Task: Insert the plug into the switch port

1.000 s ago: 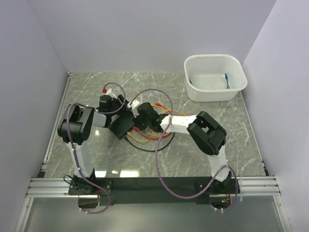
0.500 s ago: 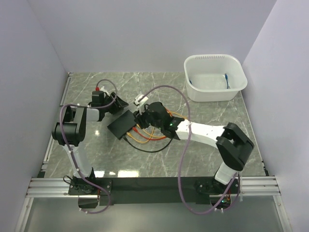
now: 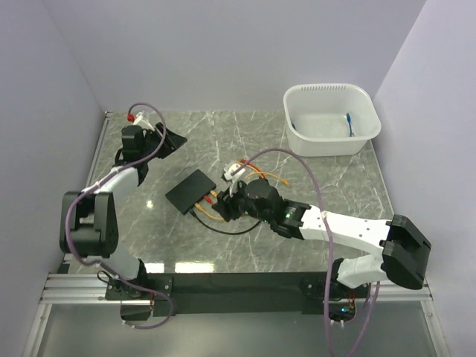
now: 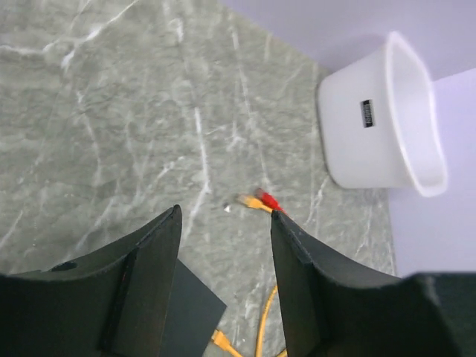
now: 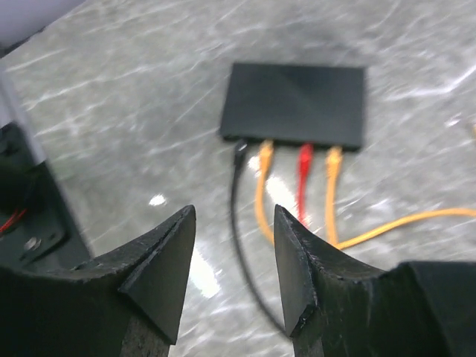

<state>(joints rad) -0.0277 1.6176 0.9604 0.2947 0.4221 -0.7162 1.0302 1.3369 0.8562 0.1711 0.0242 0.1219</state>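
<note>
Black network switch (image 3: 192,191) lay flat mid-counter (image 3: 230,130), red plug (image 5: 304,158) and two orange plugs (image 5: 265,152) sat in its ports, left jaws spread empty, well apart, right jaws spread empty, facing it.

**Camera layout: one fixed overhead view, two wrist views.**

The top camera sits high behind the arm bases and faces down and forward over the whole table (image 3: 245,134) to the back wall. The left wrist camera looks from the rear left, between the fingers of the left gripper (image 4: 223,286), across the table toward the white tub (image 4: 375,123). The right wrist camera sits low and near, looking past the right gripper (image 5: 232,275) at the black box (image 5: 294,103). All three views share that box; the top and left wrist views share the tub.
</note>
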